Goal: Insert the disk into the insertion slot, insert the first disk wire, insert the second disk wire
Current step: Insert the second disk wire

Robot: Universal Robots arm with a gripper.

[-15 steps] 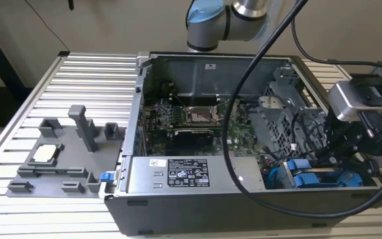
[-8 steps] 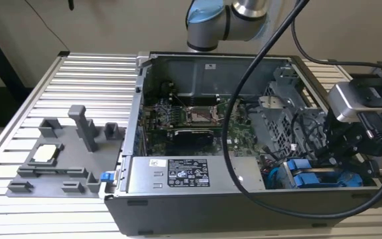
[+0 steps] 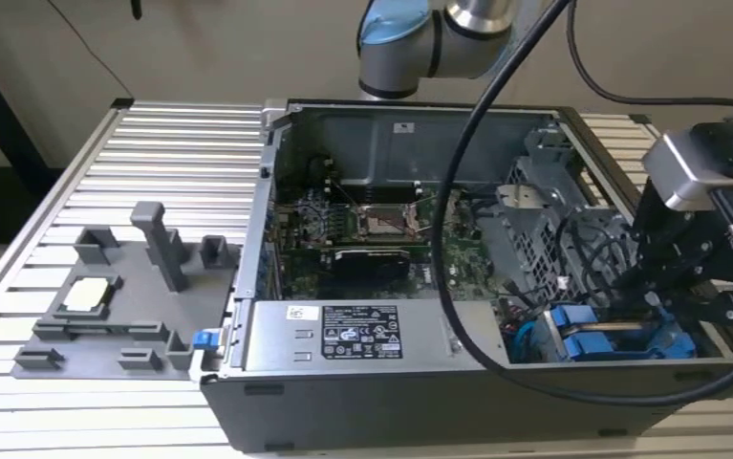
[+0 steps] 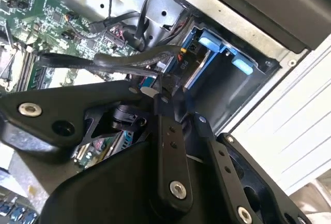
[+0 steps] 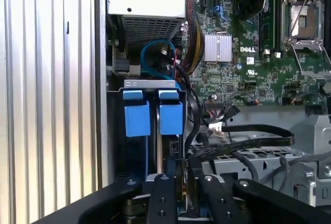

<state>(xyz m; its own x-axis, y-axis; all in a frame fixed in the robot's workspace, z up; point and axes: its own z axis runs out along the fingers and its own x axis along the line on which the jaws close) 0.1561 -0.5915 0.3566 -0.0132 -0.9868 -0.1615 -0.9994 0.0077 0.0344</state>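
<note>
Locate the disk in the first wrist view, seated in the insertion slot just beside the other blue-tabbed carrier, inside the open computer case.

Note the gripper low at the mouth of the slot, drawn narrow with tips nearly together around the end of a black cable. Cannot confirm a firm clamp on the connector.

Hazards, as judged from this position:
- Expect a missed or skewed mating if the connector sits tilted at the tips; risk of bent contacts at the disk's port.
- Watch for snagging on the loose cable bundle beside the bay.
- Guard against pushing on the wrong carrier, given the two blue tabs side by side.
- Avoid contact with the motherboard close by.

Surface and room: slotted aluminium table under the case, with a grey fixture tray towards the exterior view's left, well apart from the gripper. Plain light wall behind.
</note>
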